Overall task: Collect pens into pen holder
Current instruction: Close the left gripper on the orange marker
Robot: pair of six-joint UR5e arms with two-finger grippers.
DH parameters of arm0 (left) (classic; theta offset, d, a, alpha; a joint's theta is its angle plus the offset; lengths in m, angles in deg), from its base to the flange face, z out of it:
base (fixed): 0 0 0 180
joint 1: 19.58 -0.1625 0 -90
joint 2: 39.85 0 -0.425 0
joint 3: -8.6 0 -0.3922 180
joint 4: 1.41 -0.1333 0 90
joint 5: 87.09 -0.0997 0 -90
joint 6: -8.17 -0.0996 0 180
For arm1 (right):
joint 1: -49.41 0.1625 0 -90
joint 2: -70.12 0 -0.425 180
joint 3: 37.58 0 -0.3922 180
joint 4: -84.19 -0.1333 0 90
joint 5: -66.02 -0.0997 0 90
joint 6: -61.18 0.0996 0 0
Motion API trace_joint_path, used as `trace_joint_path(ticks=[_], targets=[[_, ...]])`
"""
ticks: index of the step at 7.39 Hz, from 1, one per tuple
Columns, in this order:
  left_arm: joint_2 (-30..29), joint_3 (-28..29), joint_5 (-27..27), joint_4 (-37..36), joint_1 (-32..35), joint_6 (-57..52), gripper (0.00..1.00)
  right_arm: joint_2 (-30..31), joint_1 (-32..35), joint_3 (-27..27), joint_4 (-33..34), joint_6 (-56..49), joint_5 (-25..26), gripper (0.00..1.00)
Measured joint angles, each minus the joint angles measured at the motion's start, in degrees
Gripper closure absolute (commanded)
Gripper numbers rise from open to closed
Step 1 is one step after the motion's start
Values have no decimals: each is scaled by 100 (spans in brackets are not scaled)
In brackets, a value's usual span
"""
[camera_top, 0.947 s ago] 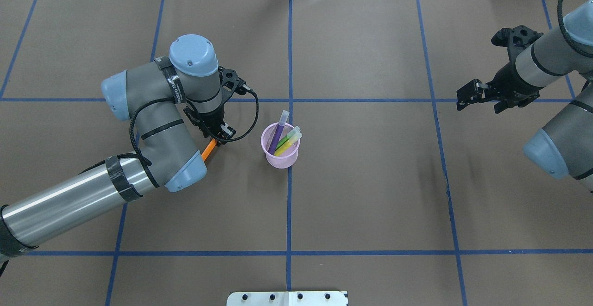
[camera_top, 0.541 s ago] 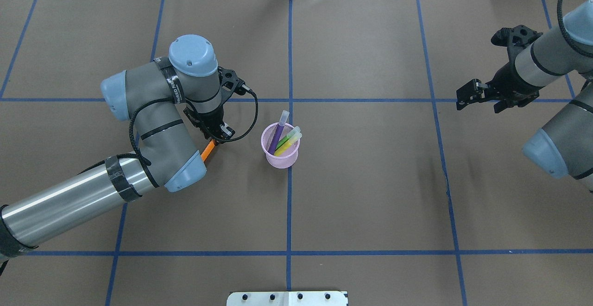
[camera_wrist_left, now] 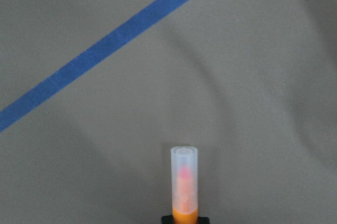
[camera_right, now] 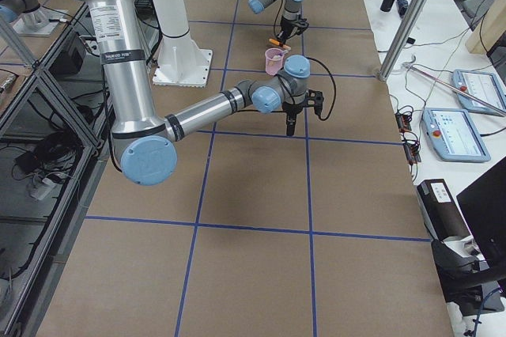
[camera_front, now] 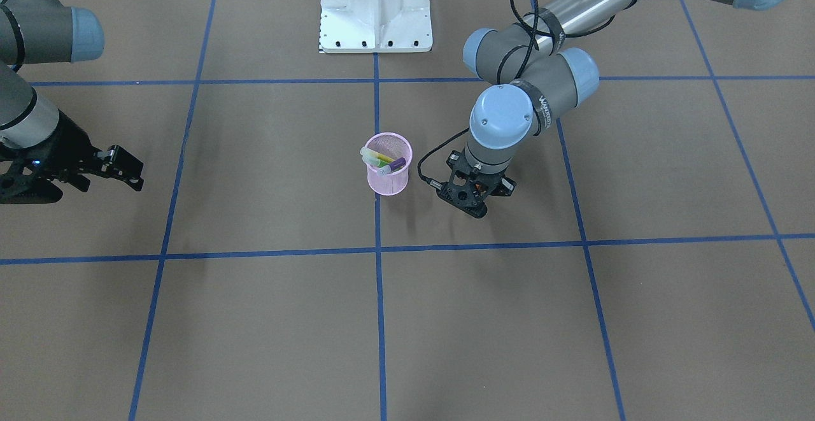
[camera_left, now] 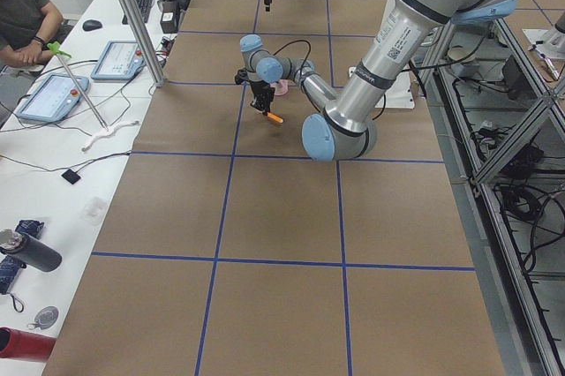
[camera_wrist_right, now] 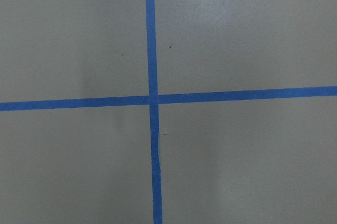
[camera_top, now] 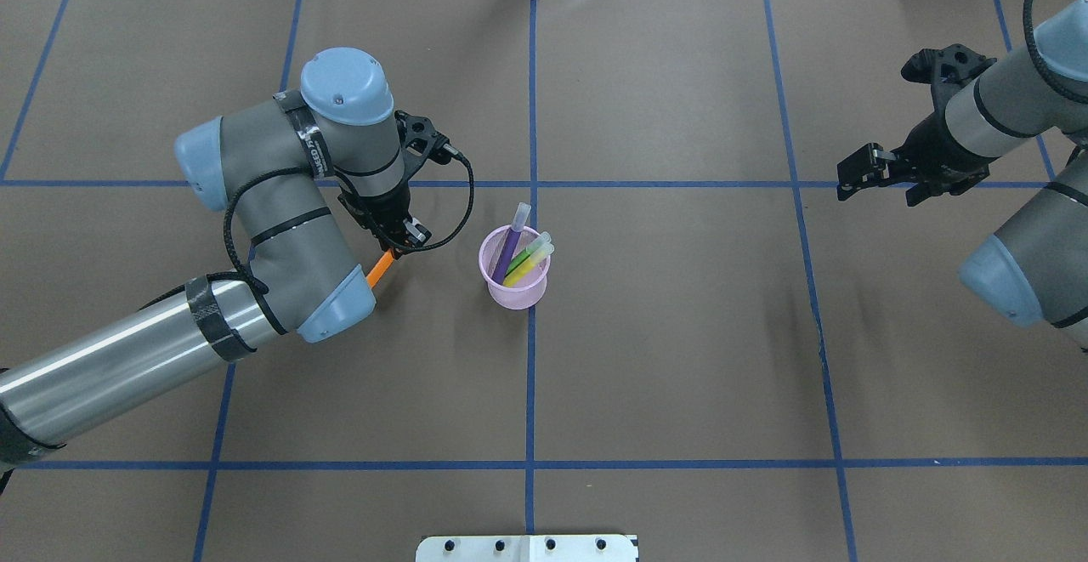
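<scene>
Steeply downward, left end effector (camera_top: 394, 246) grips orange pen (camera_top: 380, 268).

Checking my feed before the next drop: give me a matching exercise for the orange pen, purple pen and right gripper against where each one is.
Things:
1. orange pen
2. purple pen
3. right gripper

Places:
A. standing in the cup, cap above the rim
B. off to the side, far from the cup
C. held by the left gripper, beside the cup

Pairs: 1-C, 2-A, 3-B
</scene>
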Motion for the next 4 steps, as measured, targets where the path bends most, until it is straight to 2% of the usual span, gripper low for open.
trace_joint_path(ticks=[2, 4], targets=[[-6, -403, 186, -16, 196, 219, 100, 2, 54, 0, 1, -10, -24, 2], [-89, -1000, -102, 57, 240, 1546, 100, 21, 95, 0, -4, -16, -36, 2]])
